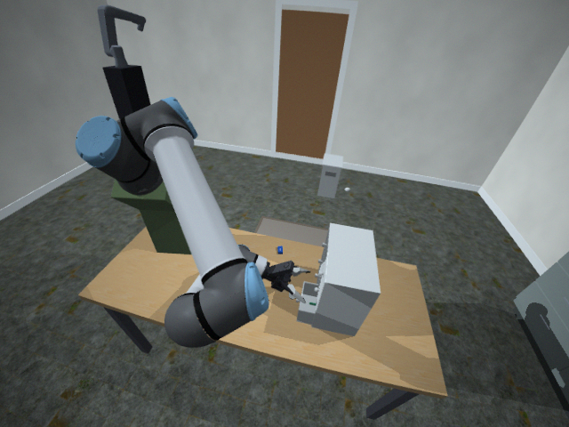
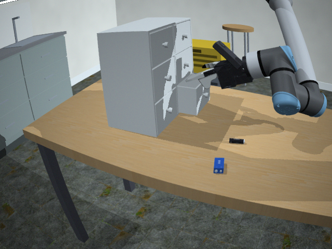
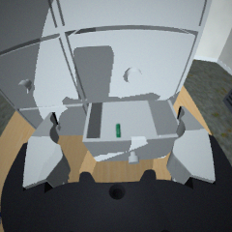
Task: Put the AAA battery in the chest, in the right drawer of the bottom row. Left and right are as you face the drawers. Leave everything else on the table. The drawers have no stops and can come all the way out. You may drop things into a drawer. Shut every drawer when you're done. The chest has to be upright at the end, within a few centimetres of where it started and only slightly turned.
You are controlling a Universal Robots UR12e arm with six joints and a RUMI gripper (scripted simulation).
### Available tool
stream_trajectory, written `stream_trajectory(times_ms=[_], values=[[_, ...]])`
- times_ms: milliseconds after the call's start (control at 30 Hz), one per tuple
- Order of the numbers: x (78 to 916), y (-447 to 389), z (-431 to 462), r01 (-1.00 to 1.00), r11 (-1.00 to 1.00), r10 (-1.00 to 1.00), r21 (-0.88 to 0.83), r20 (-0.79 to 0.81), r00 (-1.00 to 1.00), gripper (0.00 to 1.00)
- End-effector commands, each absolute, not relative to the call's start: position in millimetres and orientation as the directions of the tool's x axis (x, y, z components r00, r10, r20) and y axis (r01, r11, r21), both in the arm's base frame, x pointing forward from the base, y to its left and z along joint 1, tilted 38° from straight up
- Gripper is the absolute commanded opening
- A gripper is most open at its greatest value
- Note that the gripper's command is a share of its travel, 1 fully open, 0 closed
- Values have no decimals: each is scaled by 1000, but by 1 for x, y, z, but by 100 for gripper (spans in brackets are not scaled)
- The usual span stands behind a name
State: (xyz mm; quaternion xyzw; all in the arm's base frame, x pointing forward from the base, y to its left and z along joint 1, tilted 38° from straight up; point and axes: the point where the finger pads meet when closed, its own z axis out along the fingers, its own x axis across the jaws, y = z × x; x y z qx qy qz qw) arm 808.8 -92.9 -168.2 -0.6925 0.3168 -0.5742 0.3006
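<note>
The green AAA battery (image 1: pixel 312 303) (image 3: pixel 118 130) lies on the floor of the pulled-out right drawer of the bottom row (image 1: pixel 305 316) (image 2: pixel 187 100) (image 3: pixel 103 146). The white chest (image 1: pixel 351 257) (image 2: pixel 125 77) stands upright on the table, and its other drawers look shut. My gripper (image 1: pixel 306 286) (image 2: pixel 195 72) (image 3: pixel 116 109) is open and empty. Its two fingers are spread wide on either side of the open drawer, at about the height of its upper rim or a little above. The battery is hidden by the drawer wall in the exterior view.
A blue block-shaped battery (image 1: pixel 279 250) (image 2: pixel 218 165) and a small black cylinder with a light end (image 2: pixel 236 140) lie on the wooden table (image 1: pixel 399 363) (image 2: pixel 134 150), in front of the chest and off to its left. The drawer's round knob (image 2: pixel 205 94) (image 3: pixel 133 157) sticks out from its front.
</note>
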Motion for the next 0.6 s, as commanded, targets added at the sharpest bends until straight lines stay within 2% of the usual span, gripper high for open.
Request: stream_trajectory(times_ms=[0, 567], values=[[807, -93, -168, -94, -618, -785, -781, 604, 140, 100], [778, -99, -171, -96, -617, -785, -781, 603, 141, 100]])
